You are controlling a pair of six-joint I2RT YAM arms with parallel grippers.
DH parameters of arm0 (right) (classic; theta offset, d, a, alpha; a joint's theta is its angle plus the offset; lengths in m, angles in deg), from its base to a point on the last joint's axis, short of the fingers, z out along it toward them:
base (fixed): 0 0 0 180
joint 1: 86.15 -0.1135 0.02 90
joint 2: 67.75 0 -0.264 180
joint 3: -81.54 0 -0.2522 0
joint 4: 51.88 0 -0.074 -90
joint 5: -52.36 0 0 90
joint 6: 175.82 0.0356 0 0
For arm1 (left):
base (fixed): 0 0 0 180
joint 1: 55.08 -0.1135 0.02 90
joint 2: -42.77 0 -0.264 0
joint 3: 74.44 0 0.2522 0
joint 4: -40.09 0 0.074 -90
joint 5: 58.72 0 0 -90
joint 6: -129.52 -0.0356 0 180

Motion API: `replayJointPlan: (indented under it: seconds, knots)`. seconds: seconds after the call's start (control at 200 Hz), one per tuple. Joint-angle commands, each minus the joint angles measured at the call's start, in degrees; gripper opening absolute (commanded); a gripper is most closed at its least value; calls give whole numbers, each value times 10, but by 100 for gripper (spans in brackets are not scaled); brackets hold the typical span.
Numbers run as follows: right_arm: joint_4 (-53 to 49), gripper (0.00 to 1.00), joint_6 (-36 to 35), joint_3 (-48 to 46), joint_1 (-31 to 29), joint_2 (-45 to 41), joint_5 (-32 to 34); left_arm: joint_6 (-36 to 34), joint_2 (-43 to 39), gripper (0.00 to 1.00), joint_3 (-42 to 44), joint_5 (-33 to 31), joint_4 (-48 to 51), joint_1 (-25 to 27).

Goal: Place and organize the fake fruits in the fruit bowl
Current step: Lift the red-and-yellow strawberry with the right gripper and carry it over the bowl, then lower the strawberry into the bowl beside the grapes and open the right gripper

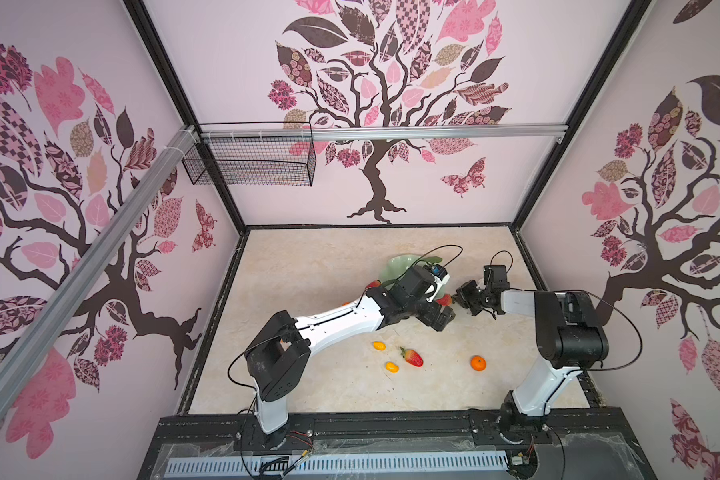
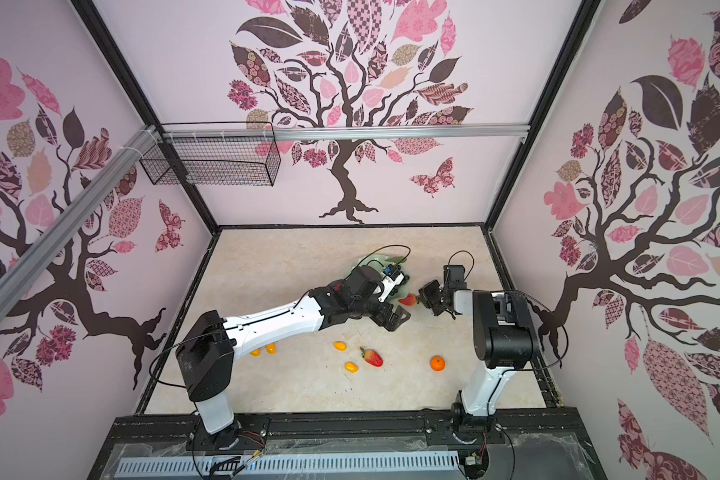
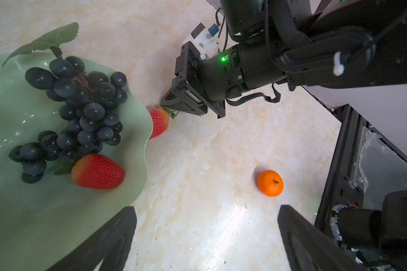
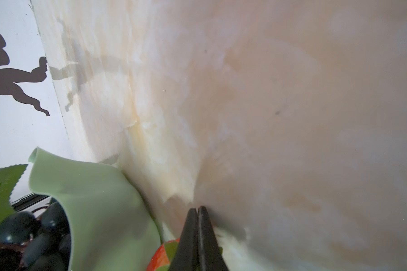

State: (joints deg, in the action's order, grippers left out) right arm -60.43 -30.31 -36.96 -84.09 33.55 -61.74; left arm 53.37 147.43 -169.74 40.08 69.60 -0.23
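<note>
While top views leave it unclear, right wrist shows right fingers (image 4: pixel 193 227) pressed together beside strawberry (image 4: pixel 160 257) | left fingers (image 3: pixel 113 234) spread, empty

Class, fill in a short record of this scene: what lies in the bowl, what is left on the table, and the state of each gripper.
Fruit bowl holds: grape bunch, first strawberry
Beside its rim: second strawberry, on the table
Loose on table: orange, third strawberry, small yellow ovals
Left gripper: fingers open, empty
Right gripper: fingers shut by the second strawberry's cap; grip unclear
</note>
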Motion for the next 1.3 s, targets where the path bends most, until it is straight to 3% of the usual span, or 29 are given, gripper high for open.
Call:
replayJointPlan:
  seconds: [0.0,0.3,0.465,0.59,0.69,0.84,1.035,1.295]
  knots:
    - [-23,0,-20,4,3,-62,21,8,-20,98,-21,-13,-6,-7]
    - [-105,0,-129,5,3,-214,66,48,-94,98,6,-39,-12,-43]
    - [-142,0,-215,14,1,-286,80,129,-145,98,79,24,-36,-102]
    - [-163,0,-269,26,-16,-310,80,151,-189,98,140,58,-62,-142]
    - [-175,0,-311,45,-51,-302,76,123,-216,98,173,57,-70,-158]
    - [-229,0,-384,107,-123,-266,125,114,-223,98,181,74,-86,-180]
    - [-290,0,-453,185,-173,-201,132,213,-181,98,200,193,-179,-248]
    - [-366,0,-544,278,-273,-108,271,276,-143,98,209,212,-231,-281]
